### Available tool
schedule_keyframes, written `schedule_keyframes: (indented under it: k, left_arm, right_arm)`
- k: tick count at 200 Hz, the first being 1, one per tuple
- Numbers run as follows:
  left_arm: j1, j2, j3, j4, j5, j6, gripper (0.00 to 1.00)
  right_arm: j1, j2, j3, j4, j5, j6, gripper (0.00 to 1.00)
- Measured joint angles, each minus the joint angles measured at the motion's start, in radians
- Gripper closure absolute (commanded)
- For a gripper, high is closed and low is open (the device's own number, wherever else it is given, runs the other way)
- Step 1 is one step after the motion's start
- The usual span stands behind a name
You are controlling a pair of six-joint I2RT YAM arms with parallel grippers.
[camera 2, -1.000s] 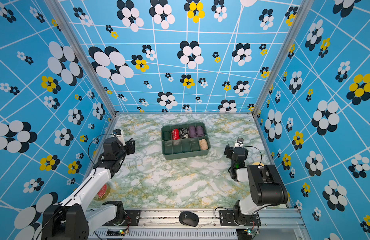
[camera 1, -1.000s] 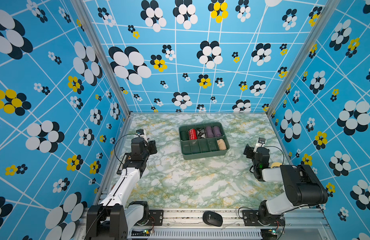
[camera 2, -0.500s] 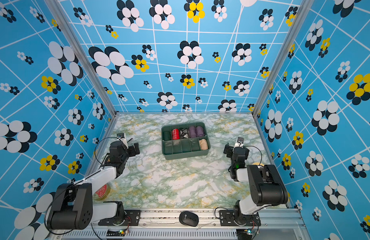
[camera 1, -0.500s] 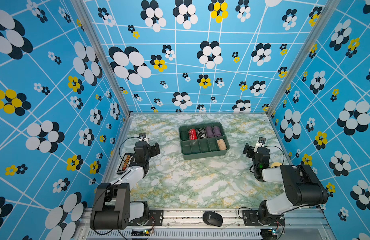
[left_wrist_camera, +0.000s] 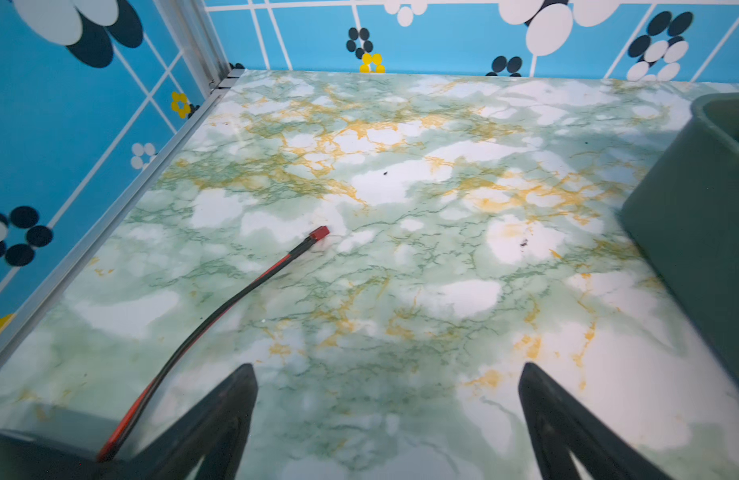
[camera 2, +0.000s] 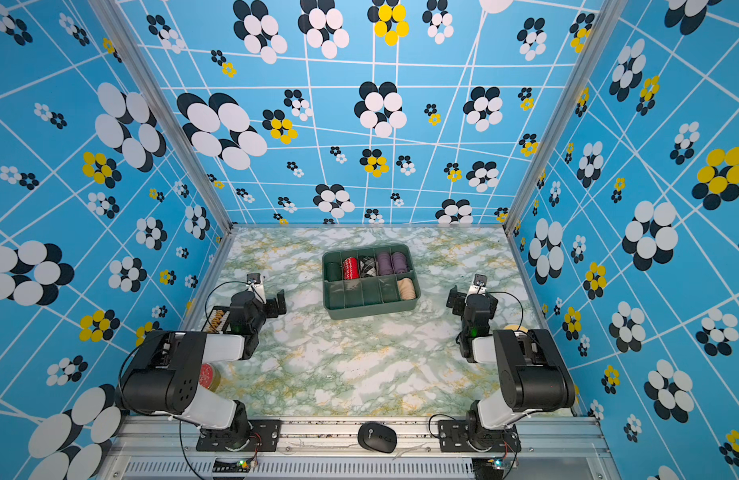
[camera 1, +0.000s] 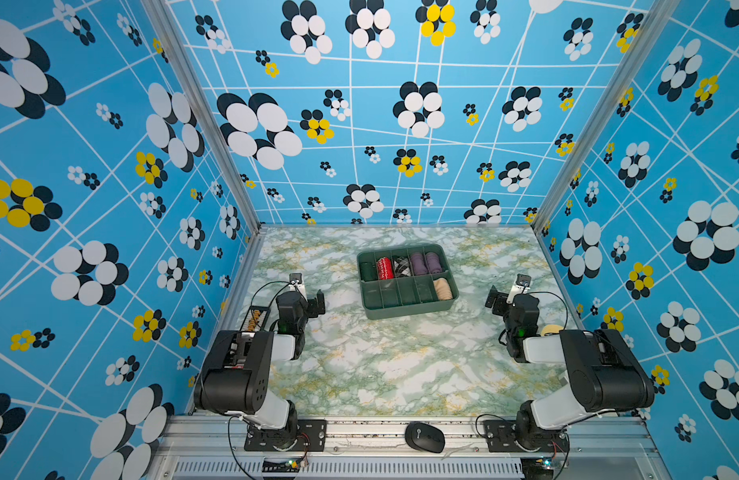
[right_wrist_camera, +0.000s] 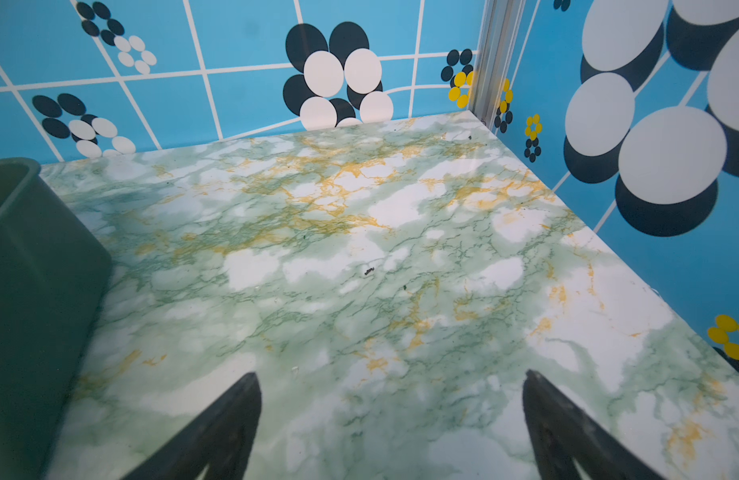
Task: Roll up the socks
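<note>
Looks basically done: socks [camera 1: 442,289] rolled, parked in lower-right slot of tray [camera 1: 405,312], mid-frame. Wide open and empty: left end effector [left_wrist_camera: 386,368], right end effector [right_wrist_camera: 390,373].

One green divided tray [camera 1: 405,311] holds six sock rolls: one tan ribbed bundle [camera 1: 442,288], two purple rolls [camera 1: 418,263], one red roll with white pattern [camera 1: 383,268], one black-and-white diamond-patterned roll [camera 1: 401,266] and one dark green roll [camera 1: 367,271]. One red-and-black cable [left_wrist_camera: 234,299] lies on the table [camera 1: 380,365]. One black computer mouse [camera 1: 424,437] sits on the front rail.
</note>
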Motion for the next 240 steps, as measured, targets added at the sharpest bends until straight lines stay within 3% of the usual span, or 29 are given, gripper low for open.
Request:
schedule_keyframes:
  k: [240]
  left_arm:
    - [0.002, 0.0, 0.0, 0.026, 0.001, 0.015, 0.01]
  right_arm:
    - [0.0, 0.0, 0.0, 0.0, 0.0, 0.0, 0.0]
